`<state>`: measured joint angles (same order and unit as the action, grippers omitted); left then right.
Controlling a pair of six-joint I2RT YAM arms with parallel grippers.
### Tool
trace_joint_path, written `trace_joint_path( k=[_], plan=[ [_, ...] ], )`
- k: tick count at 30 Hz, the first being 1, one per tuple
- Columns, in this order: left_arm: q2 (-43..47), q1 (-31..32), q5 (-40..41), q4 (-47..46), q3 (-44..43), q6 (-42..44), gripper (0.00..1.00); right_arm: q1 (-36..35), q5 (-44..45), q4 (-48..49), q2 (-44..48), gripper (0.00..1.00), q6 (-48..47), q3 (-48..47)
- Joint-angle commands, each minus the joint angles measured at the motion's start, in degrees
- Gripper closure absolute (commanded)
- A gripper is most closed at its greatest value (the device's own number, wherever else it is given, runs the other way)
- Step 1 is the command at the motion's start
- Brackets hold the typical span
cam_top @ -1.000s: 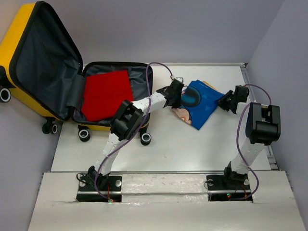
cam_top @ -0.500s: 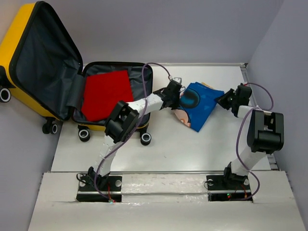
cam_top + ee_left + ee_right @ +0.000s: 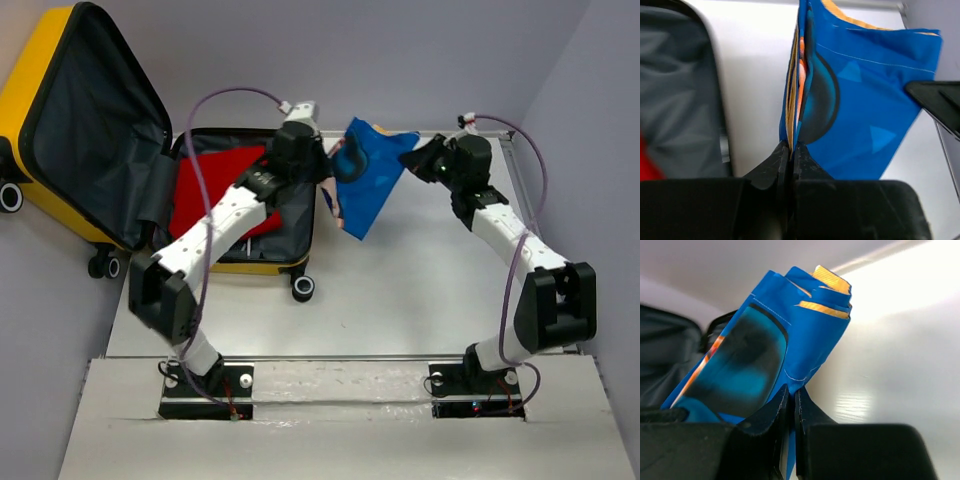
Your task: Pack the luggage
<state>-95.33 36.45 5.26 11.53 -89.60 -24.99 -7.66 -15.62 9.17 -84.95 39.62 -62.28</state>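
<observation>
The yellow luggage [image 3: 45, 90] lies open at the back left, its dark grey lining showing, with a red folded cloth [image 3: 215, 195] in the lower half. A folded blue printed garment [image 3: 368, 180] hangs in the air just right of the luggage, held by both grippers. My left gripper [image 3: 335, 160] is shut on its left edge [image 3: 791, 145]. My right gripper [image 3: 425, 160] is shut on its right corner [image 3: 792, 392]. The garment [image 3: 860, 100] shows blue with orange layers in both wrist views.
The luggage lid [image 3: 95, 120] stands upright at the far left. Its caster wheels [image 3: 303, 288] stick out from its side. A grey wall runs along the right side and the back.
Both arms have lifted the blue garment off the table and carried it left and back, toward the open luggage. It now hangs between the two grippers.
</observation>
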Motion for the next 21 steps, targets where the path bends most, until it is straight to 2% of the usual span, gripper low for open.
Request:
trace_joint_path(
  k=[1, 6, 7, 8, 9, 10, 11, 12, 13, 14, 16, 19, 21],
  plan=[
    [11.53, -8.38, 5.64, 1.48, 7.39, -0.23, 0.94, -9.71, 0.58, 0.15, -4.69, 0.93, 0.81, -12.56],
    [18.77, -20.25, 6.43, 2.79, 16.81, 0.38, 0.91, -17.99, 1.29, -0.9, -15.93, 0.93, 1.52, -24.62],
    [20.08, -22.19, 6.61, 2.97, 18.13, 0.82, 0.9, -18.96, 1.12, -1.34, -20.65, 0.93, 1.78, -26.82],
    [20.53, -25.6, 7.39, 2.71, 21.02, 1.26, 0.84, -19.84, 1.11, -1.69, -23.22, 0.93, 1.95, -31.28],
    [20.8, -27.38, 8.97, 3.06, 22.18, 1.61, 0.72, -21.42, 1.64, -1.96, -25.86, 0.88, 2.39, -33.41],
    [20.71, -29.13, 10.29, 3.58, 23.41, 2.05, 0.37, -22.04, 1.38, -3.35, -31.63, 0.79, 2.57, -35.95],
    [20.45, -30.89, 11.61, 4.02, 23.77, 2.49, 0.21, -22.05, 0.42, -5.37, -34.99, 0.55, 2.4, -43.03],
    [20.27, -34.04, 12.14, 5.16, 23.95, 2.84, 0.09, -22.74, -0.63, -8.26, -37.98, 0.43, 0.66, -46.93],
    [20.53, -35.55, 11.71, 6.04, 23.34, 2.76, 0.04, -23.36, -0.64, -15.86, -40.62, 0.33, -1.01, -50.79],
    [21.32, -35.92, 11.36, 6.92, 23.16, 2.76, 0.01, -23.36, -0.73, -18.98, -44.13, 0.21, -3.82, -56.23],
    [25.53, -35.92, 9.53, 6.93, 22.81, 2.32, 0.01, -23.36, -0.12, -20.68, -43.47, 0.16, -5.42, -55.24],
    [32.63, -34.43, 8.27, 8.32, 21.41, 1.88, 0.01, -23.36, 0.59, -19.89, -37.5, 0.15, -8.49, -49.88],
    [35.64, -31.01, 12.75, 12.17, 19.03, 1.7, 0.01, -23.36, 1.2, -19.54, -32.16, 0.15, -10.95, -45.68]
  ],
)
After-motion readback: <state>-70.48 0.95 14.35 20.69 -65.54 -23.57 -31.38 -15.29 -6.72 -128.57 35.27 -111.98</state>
